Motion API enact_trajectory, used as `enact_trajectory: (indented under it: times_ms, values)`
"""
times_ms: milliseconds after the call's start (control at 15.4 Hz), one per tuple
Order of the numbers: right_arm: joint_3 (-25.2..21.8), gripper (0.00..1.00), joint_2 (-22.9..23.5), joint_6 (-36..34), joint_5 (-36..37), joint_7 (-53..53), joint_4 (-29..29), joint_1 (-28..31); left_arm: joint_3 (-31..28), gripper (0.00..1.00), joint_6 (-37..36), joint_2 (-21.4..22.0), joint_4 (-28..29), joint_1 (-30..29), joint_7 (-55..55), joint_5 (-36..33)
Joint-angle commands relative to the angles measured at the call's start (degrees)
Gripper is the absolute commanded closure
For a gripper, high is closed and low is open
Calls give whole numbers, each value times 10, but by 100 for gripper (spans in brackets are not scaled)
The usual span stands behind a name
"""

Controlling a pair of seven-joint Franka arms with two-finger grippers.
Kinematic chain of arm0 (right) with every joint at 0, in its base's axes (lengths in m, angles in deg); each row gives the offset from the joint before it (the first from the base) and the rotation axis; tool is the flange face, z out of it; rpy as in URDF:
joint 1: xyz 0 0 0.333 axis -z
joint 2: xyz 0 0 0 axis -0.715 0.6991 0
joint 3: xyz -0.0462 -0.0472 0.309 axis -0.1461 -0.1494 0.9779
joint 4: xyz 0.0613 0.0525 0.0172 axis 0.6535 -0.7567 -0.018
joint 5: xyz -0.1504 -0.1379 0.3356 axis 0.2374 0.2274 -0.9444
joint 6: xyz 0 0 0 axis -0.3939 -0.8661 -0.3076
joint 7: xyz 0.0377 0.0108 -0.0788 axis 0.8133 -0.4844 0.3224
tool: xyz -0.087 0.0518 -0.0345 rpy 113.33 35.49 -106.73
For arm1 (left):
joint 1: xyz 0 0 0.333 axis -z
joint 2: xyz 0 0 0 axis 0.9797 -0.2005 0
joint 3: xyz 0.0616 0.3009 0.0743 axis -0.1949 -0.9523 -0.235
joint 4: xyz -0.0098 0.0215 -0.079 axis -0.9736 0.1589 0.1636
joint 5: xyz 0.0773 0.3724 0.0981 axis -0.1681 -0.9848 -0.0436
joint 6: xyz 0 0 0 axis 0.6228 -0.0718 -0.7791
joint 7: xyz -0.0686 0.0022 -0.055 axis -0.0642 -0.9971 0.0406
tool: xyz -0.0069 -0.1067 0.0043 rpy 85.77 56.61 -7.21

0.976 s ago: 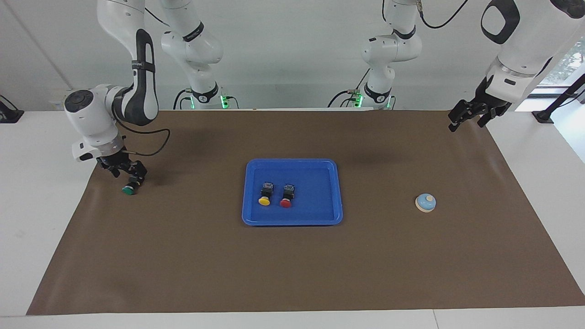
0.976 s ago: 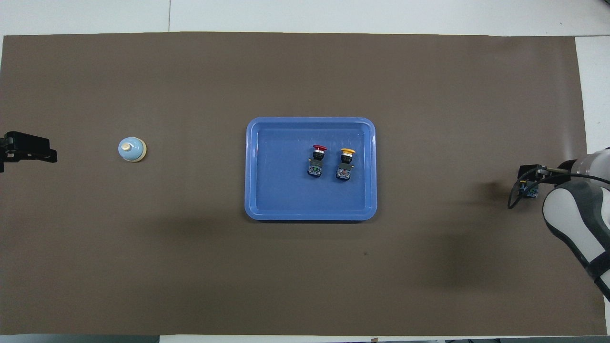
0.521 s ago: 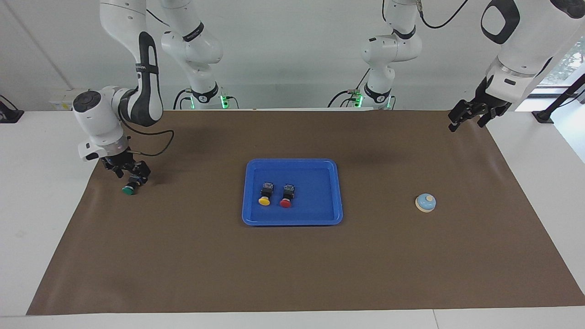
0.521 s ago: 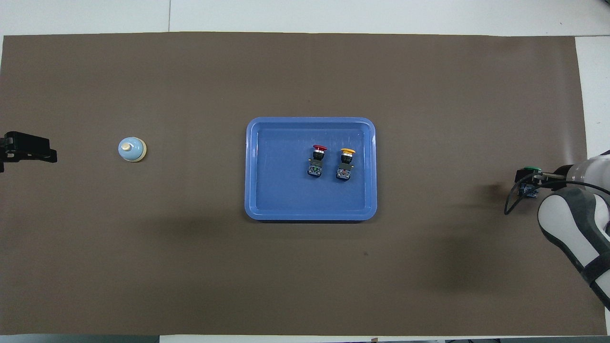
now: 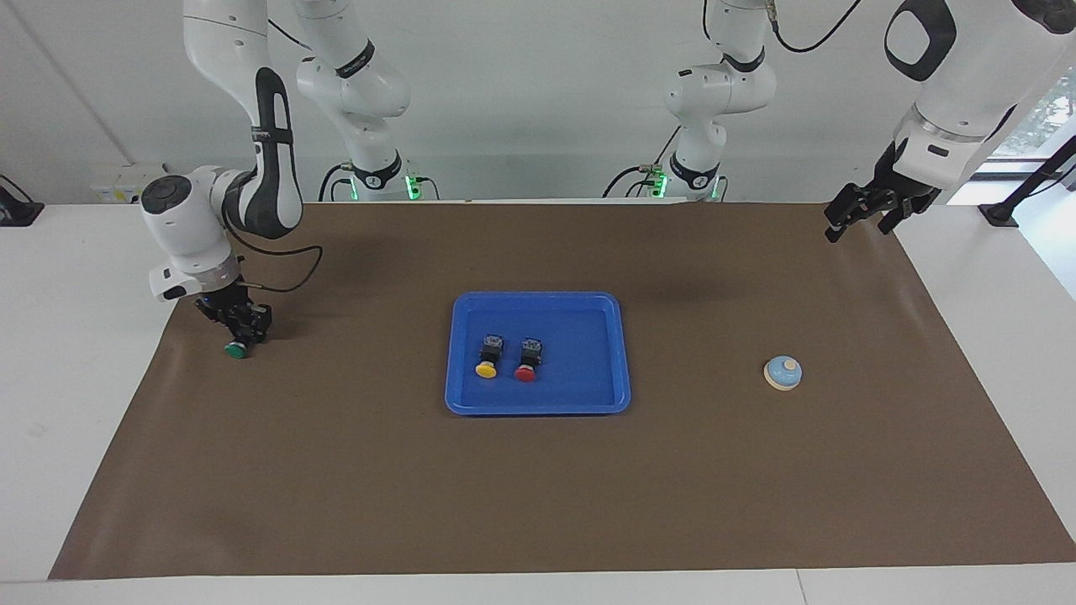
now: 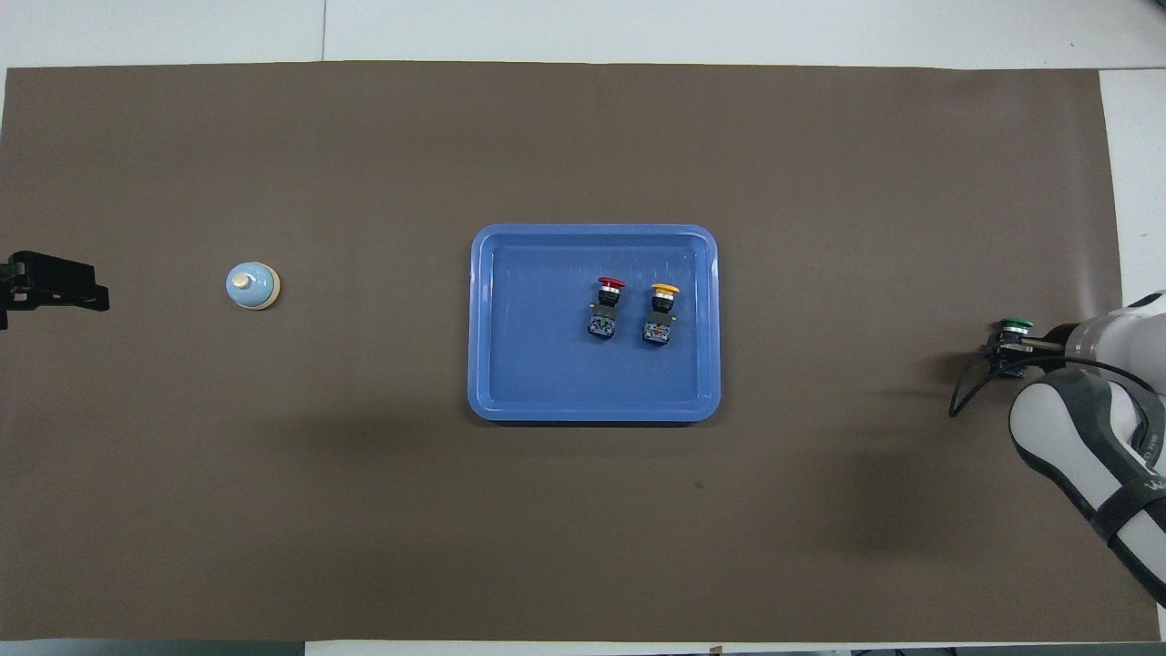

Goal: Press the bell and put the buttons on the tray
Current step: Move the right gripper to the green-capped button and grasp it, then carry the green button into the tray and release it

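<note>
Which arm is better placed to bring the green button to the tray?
The right arm, probably. The right gripper is already down on the green button, while the left gripper waits raised at the other end, over the table's edge, with the tray between.

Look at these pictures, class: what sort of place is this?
Probably a robotics lab: four white Franka arms mounted at a table under brown paper, with test props, a blue tray and a small bell.
</note>
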Motion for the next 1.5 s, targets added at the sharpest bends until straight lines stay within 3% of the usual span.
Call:
enact_trajectory:
  times_ms: [0, 195, 456, 846, 1106, 1302, 1432]
  values:
    - [9, 100, -2, -5, 4, 11, 1, 7, -1, 0, -12, -4, -12, 2, 1, -6]
    - [13, 100, -3, -55, -2, 3, 40, -10, -1, 0, -12, -4, -12, 2, 1, -6]
    - [14, 100, -1, -170, -2, -85, 129, -93, -1, 0, -12, -4, -12, 2, 1, -6]
    - [14, 100, 15, -225, -13, -271, 207, -269, -1, 0, -12, -4, -12, 2, 1, -6]
    - [14, 100, 21, -231, -48, -332, 236, -374, -1, 0, -12, -4, -12, 2, 1, -6]
    - [14, 100, 44, -237, -63, -338, 273, -420, -1, 0, -12, -4, -12, 2, 1, -6]
    - [14, 100, 94, -248, -66, -377, 330, -455, -1, 0, -12, -4, -12, 2, 1, -6]
